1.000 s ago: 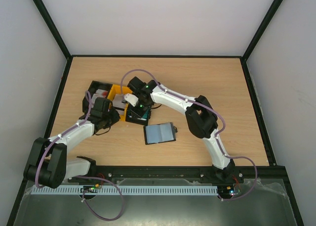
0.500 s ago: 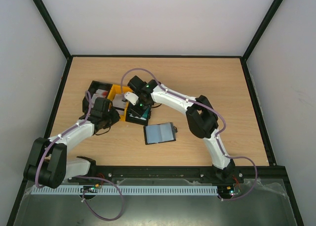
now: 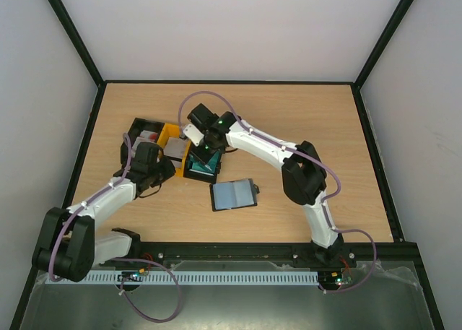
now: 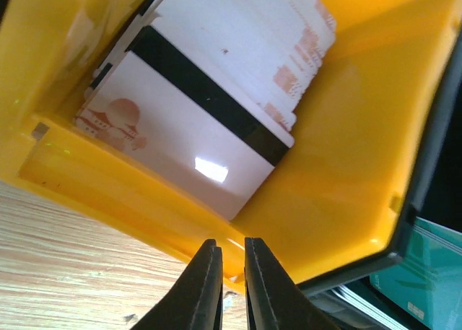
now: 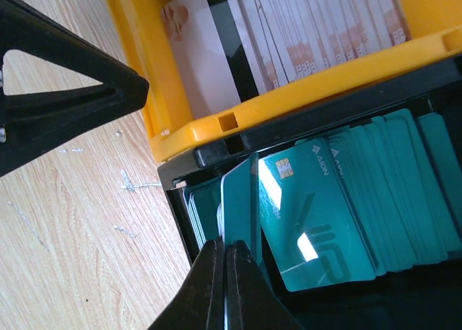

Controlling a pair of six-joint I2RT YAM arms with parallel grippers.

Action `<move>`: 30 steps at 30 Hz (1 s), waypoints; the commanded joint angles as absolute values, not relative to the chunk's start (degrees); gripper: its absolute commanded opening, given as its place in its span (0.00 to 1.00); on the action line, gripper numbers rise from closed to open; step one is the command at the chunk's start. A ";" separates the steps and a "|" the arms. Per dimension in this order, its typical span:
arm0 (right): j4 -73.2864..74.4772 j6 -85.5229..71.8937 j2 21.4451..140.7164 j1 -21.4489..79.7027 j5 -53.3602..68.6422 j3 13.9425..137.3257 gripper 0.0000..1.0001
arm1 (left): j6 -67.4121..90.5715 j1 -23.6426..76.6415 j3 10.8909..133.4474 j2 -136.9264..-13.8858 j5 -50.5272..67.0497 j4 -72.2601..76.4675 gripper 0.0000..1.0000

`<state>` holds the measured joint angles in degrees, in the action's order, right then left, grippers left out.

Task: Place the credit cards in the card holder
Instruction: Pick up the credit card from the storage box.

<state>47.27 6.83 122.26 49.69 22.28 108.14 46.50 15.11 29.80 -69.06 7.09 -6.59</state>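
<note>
Teal credit cards point(image 5: 325, 200) fill a black bin point(image 5: 216, 153). My right gripper point(image 5: 226, 245) is shut on one teal card point(image 5: 242, 200), which stands edge-on above the stack; from above that card point(image 3: 203, 165) shows under the gripper point(image 3: 202, 155). White cards with a dark stripe point(image 4: 188, 120) lie in the yellow bin point(image 4: 346, 149). My left gripper point(image 4: 231, 247) hovers over that bin's near rim, its fingers almost together. The card holder point(image 3: 233, 194) lies open and flat on the table, to the right of both grippers, its short tab at its right side.
A second black bin point(image 3: 139, 123) with red-and-white cards stands left of the yellow bin point(image 3: 172, 133). The three bins touch in a row left of centre. The left arm lies low along the table's left side. Black frame rails edge the table.
My right gripper has shut on a teal card and raised it out of the stack, and its wrist has swung slightly. The left arm has barely moved.
</note>
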 commanded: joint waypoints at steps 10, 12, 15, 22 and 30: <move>45.63 -0.44 118.83 49.43 13.72 107.96 0.02 | 45.83 16.06 28.08 -64.70 10.02 -3.52 0.20; 44.93 -3.45 118.48 49.48 12.77 107.82 0.02 | 45.96 16.24 27.89 -64.37 11.04 -2.60 0.22; 41.46 -9.57 117.13 49.24 11.01 105.97 0.02 | 46.51 16.88 27.45 -63.79 12.04 -0.88 0.31; 36.15 -22.10 115.59 47.59 5.73 103.02 0.02 | 46.80 18.77 27.80 -63.10 13.82 1.80 0.58; 29.24 -28.93 108.72 45.04 8.20 95.65 0.02 | 47.47 19.69 28.11 -63.12 16.00 3.65 0.67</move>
